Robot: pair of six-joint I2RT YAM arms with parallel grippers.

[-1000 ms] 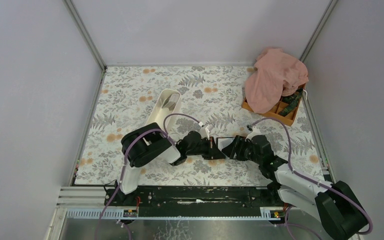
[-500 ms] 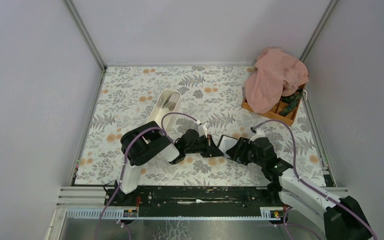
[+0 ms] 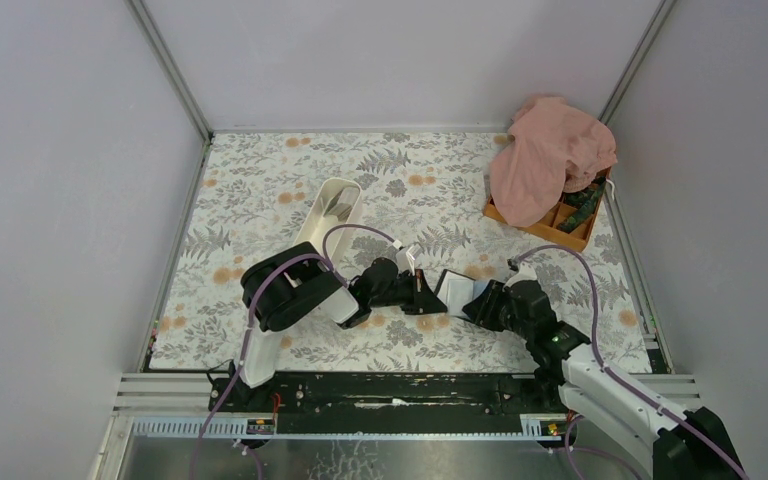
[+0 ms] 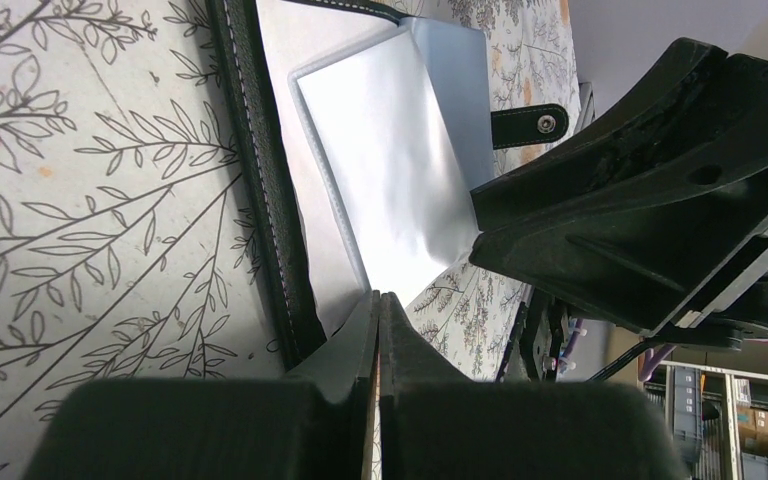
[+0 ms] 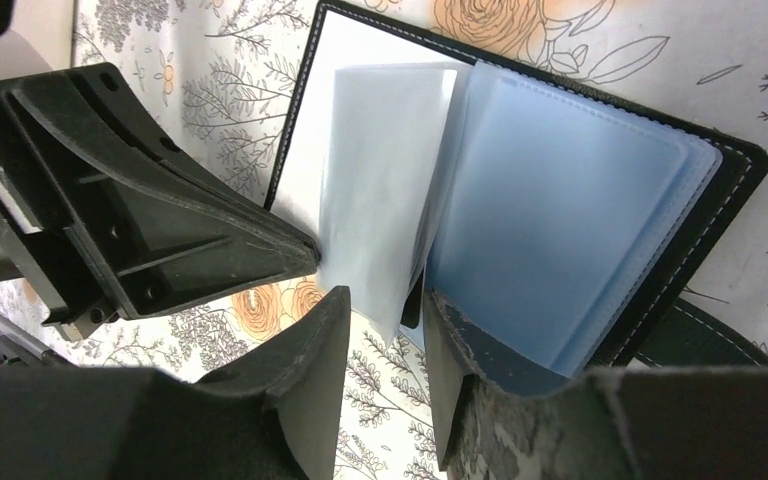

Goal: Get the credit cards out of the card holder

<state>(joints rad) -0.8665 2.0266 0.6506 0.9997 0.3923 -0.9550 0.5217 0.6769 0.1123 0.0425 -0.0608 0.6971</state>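
The card holder (image 3: 454, 286) lies open on the floral mat between both grippers, its black stitched cover (image 5: 730, 190) spread flat and its pale blue clear sleeves (image 5: 560, 200) fanned up. I cannot make out any credit cards in the sleeves. My left gripper (image 3: 428, 297) is shut, and its tip (image 4: 378, 297) rests at the holder's inner face beside the black edge (image 4: 260, 170). My right gripper (image 5: 385, 295) faces it. Its jaws stand apart on either side of the lower corner of one raised translucent sleeve (image 5: 375, 200). One of its fingers (image 4: 610, 220) fills the right of the left wrist view.
A long white tray (image 3: 332, 215) stands behind the left arm. At the back right, a pink cloth (image 3: 550, 155) drapes over an orange compartment box (image 3: 570, 228). Grey walls enclose the mat, and a black rail (image 3: 400, 385) runs along its near edge.
My right gripper has drawn back a little to the right and its jaws have narrowed around the sleeve. The holder's pale inner face has come into view. The left gripper has stayed shut in place.
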